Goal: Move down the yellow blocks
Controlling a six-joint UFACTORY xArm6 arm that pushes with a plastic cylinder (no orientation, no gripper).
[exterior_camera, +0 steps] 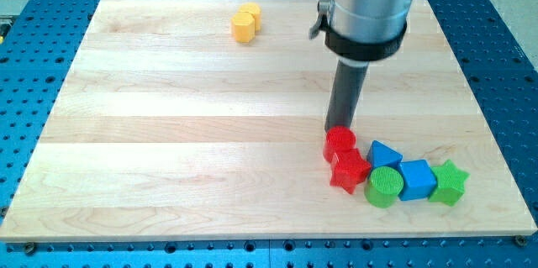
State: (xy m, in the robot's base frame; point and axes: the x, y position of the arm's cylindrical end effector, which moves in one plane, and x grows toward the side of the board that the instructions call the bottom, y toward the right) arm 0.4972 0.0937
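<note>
Wooden tabletop (168, 134) on blue perforated base (34, 16). Near tabletop's bottom right corner, clustered and touching: red cylinder (340, 143), red star (349, 170), green cylinder (384, 186), blue triangular block (383, 155), blue cube (417, 179), green star (448, 182).

one raised front view, angled down

My tip (339, 127) touches the red cylinder (340, 143); block cluster crowds near right. Yellow blocks (246, 23) far, left of centre; table (168, 134) below them open.
</note>
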